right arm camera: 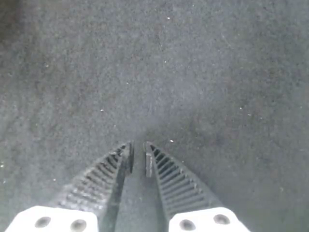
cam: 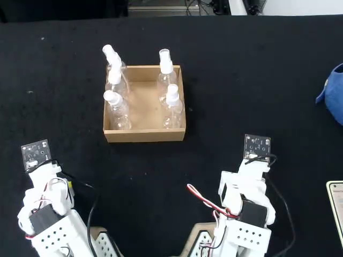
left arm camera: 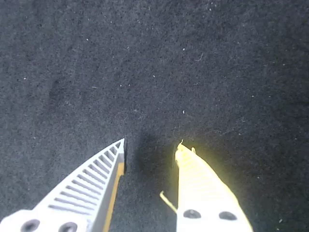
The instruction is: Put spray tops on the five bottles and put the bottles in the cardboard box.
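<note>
The open cardboard box (cam: 144, 136) sits on the black table, left of middle. Several clear bottles stand upright inside it, each with a white spray top: three along the left wall (cam: 114, 80) and two along the right wall (cam: 172, 99). Both arms rest at the near edge, well short of the box, the left arm (cam: 45, 203) and the right arm (cam: 249, 198). My left gripper (left arm camera: 150, 147) hangs open over bare black cloth with nothing between its fingers. My right gripper (right arm camera: 138, 152) is shut and empty, also over bare cloth.
A blue object (cam: 335, 99) pokes in at the right edge. A pale flat item (cam: 336, 206) lies at the right edge nearer the front. Black cloth (cam: 241, 80) covers the whole table.
</note>
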